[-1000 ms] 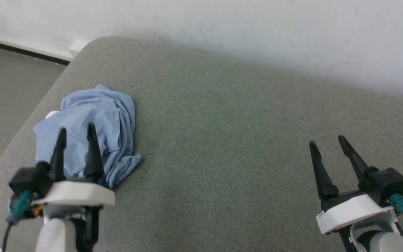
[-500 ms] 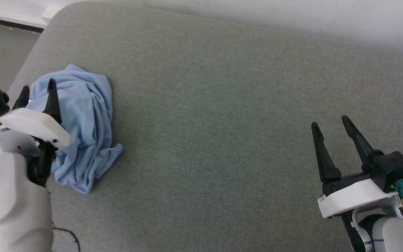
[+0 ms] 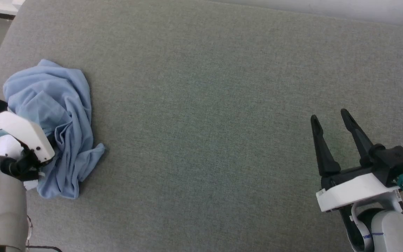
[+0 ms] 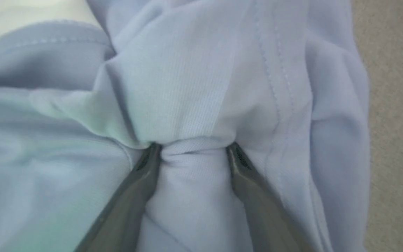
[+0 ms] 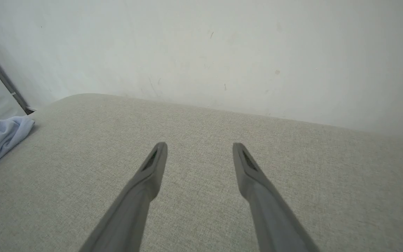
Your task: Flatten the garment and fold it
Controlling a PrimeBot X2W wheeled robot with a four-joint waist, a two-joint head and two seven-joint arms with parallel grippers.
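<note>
The crumpled garment is heaped at the cushioned surface's left edge; rightward lies open room up to the wall.

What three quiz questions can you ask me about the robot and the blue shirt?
1. True or false: the shirt is spread out flat.
2. Pick one. What sits between the left gripper tips? A: a fold of shirt. B: a button. C: nothing.
3. Fill in: the right gripper is ___ and holds nothing, over the bare cushion.

Key: 1 false, it is crumpled in a heap. 2 A. 3 open.
</note>
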